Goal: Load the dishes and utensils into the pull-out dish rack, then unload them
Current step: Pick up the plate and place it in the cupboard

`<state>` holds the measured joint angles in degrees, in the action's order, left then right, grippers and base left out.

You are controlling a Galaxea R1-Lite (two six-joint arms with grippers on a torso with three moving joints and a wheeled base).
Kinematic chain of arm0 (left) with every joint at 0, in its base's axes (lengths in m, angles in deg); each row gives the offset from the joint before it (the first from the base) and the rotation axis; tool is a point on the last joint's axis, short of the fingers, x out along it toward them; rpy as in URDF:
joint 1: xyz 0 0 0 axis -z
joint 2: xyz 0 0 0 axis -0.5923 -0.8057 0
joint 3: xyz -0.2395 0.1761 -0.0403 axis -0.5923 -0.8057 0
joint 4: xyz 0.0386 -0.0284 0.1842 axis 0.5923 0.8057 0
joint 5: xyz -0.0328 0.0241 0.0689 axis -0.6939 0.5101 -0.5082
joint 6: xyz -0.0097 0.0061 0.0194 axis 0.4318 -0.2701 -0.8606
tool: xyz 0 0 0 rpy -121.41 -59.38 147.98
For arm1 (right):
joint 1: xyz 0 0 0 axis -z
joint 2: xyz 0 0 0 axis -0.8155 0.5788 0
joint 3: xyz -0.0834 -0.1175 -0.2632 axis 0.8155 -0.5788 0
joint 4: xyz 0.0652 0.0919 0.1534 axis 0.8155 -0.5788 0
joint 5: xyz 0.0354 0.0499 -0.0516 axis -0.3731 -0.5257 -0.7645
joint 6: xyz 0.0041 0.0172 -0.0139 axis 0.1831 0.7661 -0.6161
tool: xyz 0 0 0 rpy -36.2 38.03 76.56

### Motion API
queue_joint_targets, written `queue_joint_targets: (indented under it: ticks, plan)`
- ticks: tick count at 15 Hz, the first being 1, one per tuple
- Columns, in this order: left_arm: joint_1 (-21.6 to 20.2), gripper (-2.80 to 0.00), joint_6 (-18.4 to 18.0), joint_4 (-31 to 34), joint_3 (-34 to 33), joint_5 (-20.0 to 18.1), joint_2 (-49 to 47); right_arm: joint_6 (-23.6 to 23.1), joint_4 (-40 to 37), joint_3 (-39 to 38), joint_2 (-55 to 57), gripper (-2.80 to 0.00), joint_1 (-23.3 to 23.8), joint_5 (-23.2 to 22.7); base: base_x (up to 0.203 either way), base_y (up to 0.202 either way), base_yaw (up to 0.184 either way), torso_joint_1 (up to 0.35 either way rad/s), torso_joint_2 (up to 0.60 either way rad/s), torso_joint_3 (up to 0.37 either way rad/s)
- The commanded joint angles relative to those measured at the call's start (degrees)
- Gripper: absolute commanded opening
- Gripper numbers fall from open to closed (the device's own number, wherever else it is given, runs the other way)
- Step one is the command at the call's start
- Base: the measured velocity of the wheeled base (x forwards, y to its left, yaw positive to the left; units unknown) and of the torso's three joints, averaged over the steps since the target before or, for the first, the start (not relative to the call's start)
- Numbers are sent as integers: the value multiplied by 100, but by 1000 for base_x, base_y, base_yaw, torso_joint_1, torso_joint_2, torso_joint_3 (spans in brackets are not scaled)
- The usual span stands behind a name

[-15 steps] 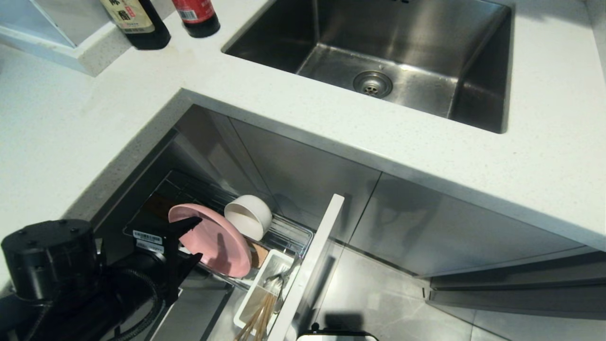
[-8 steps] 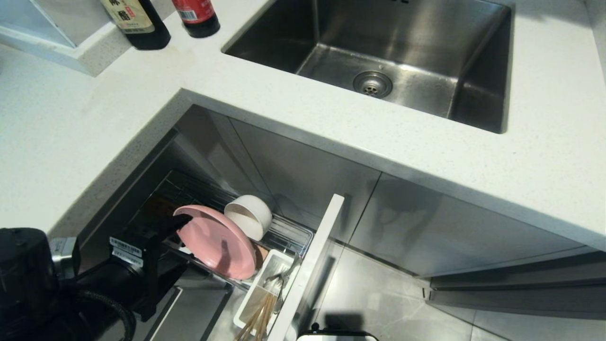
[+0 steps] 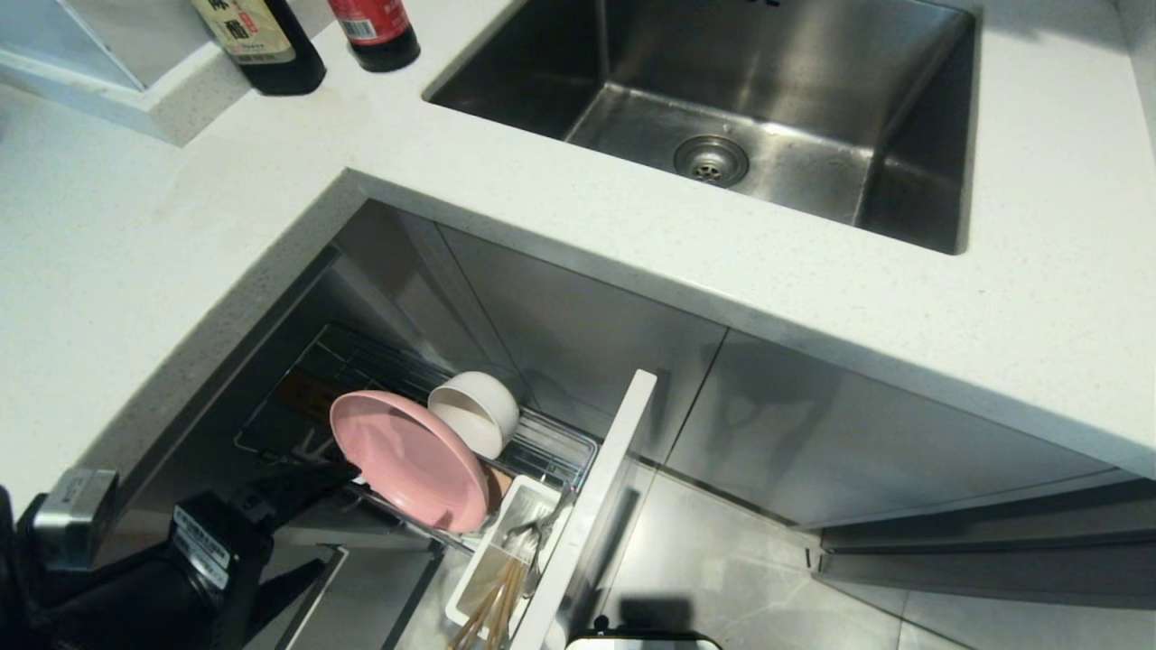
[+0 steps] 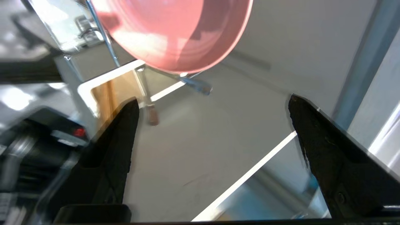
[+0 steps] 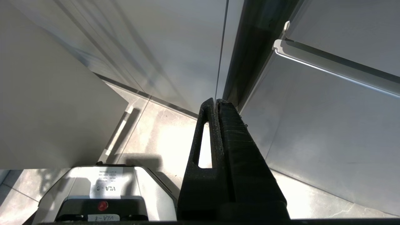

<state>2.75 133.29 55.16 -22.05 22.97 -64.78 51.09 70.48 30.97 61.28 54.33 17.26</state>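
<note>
The pull-out dish rack (image 3: 551, 444) stands drawn out below the counter. The pink plate (image 3: 411, 460) leans on edge in it, with the cream-white bowl (image 3: 474, 411) just behind. Chopsticks (image 3: 492, 607) and a spoon (image 3: 535, 533) stand in the white utensil cup (image 3: 483, 560) by the pale cabinet front (image 3: 601, 487). My left gripper (image 3: 332, 519) is open and empty at the lower left, just clear of the plate's edge. In the left wrist view the left gripper (image 4: 213, 100) gapes wide below the pink plate (image 4: 175, 31). My right gripper (image 5: 215, 101) hangs shut, parked near the floor.
The steel sink (image 3: 768, 99) is set in the white countertop (image 3: 181, 226) above. Two dark bottles (image 3: 262, 45) stand at the back left. Grey cabinet doors (image 3: 813, 433) lie right of the rack, with tiled floor (image 3: 722, 578) below.
My left gripper has opened off the pink plate's rim and drawn back toward the lower left. The plate stays leaning in the rack. The right arm has not moved.
</note>
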Motion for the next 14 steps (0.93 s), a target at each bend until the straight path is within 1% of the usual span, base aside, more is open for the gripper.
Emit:
queue_joint_targets:
  ticks: [1,3,4,6,8,9,10,12,13,14]
  plan:
    - [64,-280,-275,136,91,19,235,0,0,-9,2,-280,-5,2,0,0,0,0,0,0]
    - [66,-280,-827,422,265,22,378,0,0,-9,2,-280,-5,2,0,0,0,0,0,0]
    - [66,-280,-995,648,393,22,537,4,4,-9,2,-280,-5,2,0,0,0,0,0,0]
    - [61,-280,-1520,998,690,72,781,0,0,-9,2,-280,-5,2,0,0,0,0,0,0]
    - [57,-280,-1874,1033,991,465,822,1,0,-9,2,-280,-5,2,0,0,0,0,0,0]
    - [57,-280,-2116,1071,1217,633,811,9,0,-9,2,-280,-5,2,0,0,0,0,0,0]
    - [52,-280,-2431,1164,1454,748,854,0,0,-9,2,-280,-5,2,0,0,0,0,0,0]
    - [13,-280,-2880,1471,1817,796,1136,0,0,-9,2,-280,-5,2,0,0,0,0,0,0]
    - [-59,-280,-3089,1729,2002,786,1323,0,8,-9,2,-280,-5,2,0,0,0,0,0,0]
    - [-249,-280,-3294,1920,2197,757,1456,0,0,-9,2,-280,-5,2,0,0,0,0,0,0]
